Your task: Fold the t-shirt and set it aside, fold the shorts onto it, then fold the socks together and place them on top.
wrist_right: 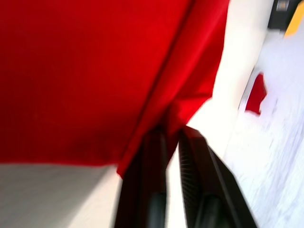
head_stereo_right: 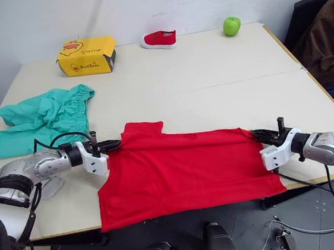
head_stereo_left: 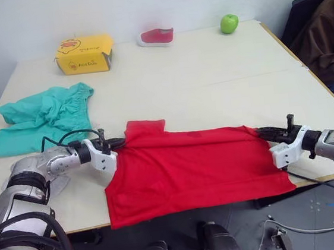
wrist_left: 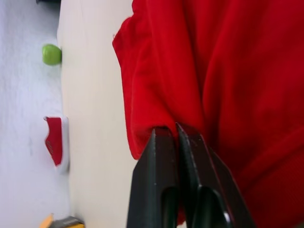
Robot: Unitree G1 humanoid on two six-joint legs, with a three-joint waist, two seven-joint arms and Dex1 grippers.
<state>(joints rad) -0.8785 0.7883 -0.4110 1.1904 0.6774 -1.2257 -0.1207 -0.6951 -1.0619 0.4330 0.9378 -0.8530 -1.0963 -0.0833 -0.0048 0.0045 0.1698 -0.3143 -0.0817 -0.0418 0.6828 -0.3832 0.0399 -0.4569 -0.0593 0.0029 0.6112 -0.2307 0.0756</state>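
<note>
The red t-shirt lies spread along the table's near edge, its lower hem hanging over it. My left gripper is shut on the shirt's left side by the sleeve, and the left wrist view shows its black fingers pinching a fold of the t-shirt. My right gripper is shut on the shirt's right upper corner; the right wrist view has cloth of the t-shirt caught between the fingers. The teal shorts lie crumpled at the left. The socks lie partly hidden under my left arm.
A yellow cardboard box, a small red-and-white shoe and a green apple sit along the table's far edge. A dark chair with a brown coat stands beyond the right edge. Cables hang near the right arm.
</note>
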